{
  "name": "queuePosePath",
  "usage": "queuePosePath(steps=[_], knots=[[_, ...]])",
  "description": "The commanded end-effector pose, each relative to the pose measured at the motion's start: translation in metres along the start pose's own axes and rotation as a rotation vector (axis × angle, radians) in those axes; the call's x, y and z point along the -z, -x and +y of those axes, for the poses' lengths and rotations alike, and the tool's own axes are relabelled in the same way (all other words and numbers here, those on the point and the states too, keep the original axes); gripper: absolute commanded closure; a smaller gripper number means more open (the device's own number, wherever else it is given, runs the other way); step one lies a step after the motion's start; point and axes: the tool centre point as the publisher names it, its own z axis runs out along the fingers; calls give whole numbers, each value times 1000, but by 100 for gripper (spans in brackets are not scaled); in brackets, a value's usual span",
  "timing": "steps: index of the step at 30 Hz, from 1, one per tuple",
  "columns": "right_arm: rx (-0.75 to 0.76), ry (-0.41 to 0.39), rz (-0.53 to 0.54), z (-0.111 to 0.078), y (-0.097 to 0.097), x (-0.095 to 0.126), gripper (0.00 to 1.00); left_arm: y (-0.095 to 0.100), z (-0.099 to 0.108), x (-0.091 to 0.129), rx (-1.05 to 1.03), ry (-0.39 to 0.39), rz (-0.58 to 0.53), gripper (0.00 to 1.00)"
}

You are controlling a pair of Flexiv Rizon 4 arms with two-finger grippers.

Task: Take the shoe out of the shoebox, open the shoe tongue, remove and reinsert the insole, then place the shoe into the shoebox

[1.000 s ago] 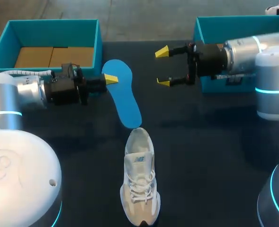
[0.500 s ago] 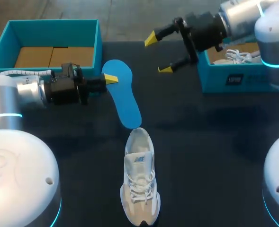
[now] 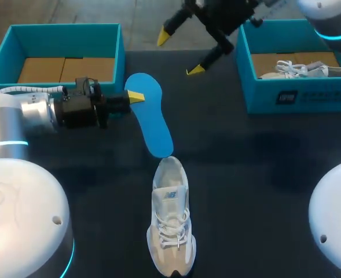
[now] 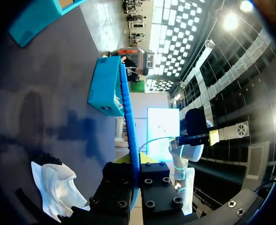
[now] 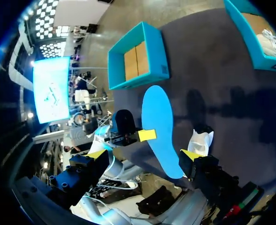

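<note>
Left fingers (image 3: 135,97): we see them pinching the blue insole (image 3: 150,119) at its far edge.
Right fingers (image 3: 165,37): spread wide, high over the far desk (image 3: 245,174).
Shoe (image 3: 171,223): on the desk, near middle, by the insole's near end.

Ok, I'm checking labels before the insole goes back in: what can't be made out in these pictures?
Head view: lower finger of the left hand, hidden under the insole.
Head view: inside of the shoe, too small to judge.
Head view: right shoebox, outer end cut off by the edge.
Left wrist view: part of the shoe, behind the hand's black body.
</note>
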Motion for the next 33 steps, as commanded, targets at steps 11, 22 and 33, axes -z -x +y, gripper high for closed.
queuePosePath(steps=[11, 22, 33], knots=[[-34, 34, -539, -22, -40, -13, 0, -1, 1, 2, 1, 1, -3, 100], [-71, 38, -643, -36, -49, -32, 0, -1, 1, 2, 1, 1, -3, 100], [-97, 64, -679, -48, -55, -53, 0, -1, 1, 2, 1, 1, -3, 100]])
